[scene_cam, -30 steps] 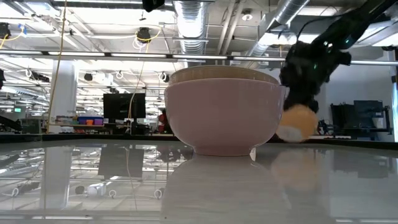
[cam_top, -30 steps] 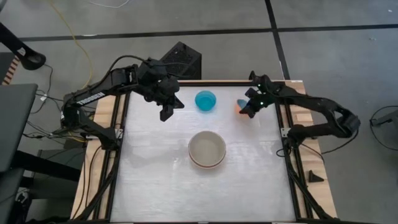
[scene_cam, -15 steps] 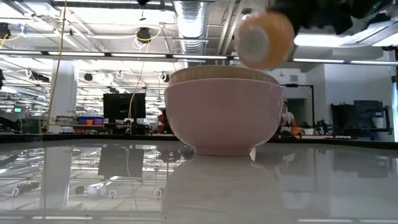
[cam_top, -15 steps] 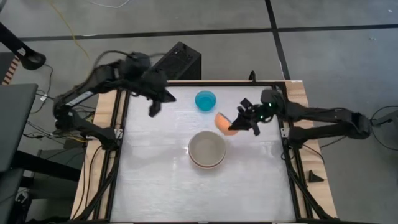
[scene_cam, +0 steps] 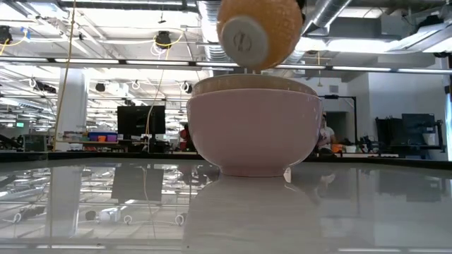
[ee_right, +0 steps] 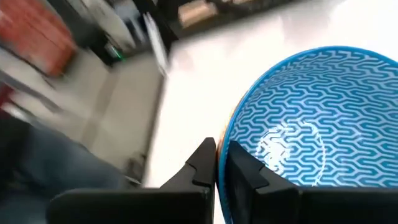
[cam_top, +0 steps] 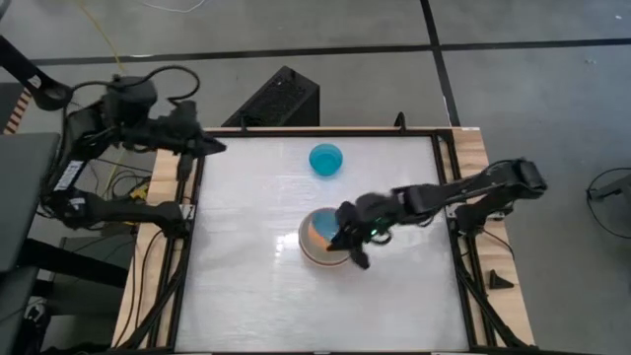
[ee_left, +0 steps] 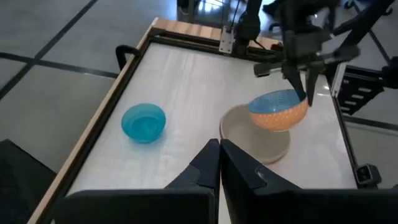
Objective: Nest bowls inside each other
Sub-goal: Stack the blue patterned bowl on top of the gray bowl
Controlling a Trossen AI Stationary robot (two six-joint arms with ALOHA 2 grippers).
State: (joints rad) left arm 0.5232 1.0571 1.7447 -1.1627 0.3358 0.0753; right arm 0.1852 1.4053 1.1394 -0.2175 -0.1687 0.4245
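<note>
White table [cam_top: 246, 286], open workshop behind. Carried in from beside the teal bowl: orange bowl [ee_left: 278, 111] pinched by its rim in right gripper [cam_top: 347, 240], now above stacked bowls [scene_cam: 251, 130]. Nearly nested. Left gripper [cam_top: 202, 148] shut, still moving away at the far left corner.

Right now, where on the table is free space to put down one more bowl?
Free: the table near edge below the stacked bowls, and the left side between them and the frame. Crowded: the centre, where the right gripper holds the orange bowl over the stack, and by the teal bowl.
</note>
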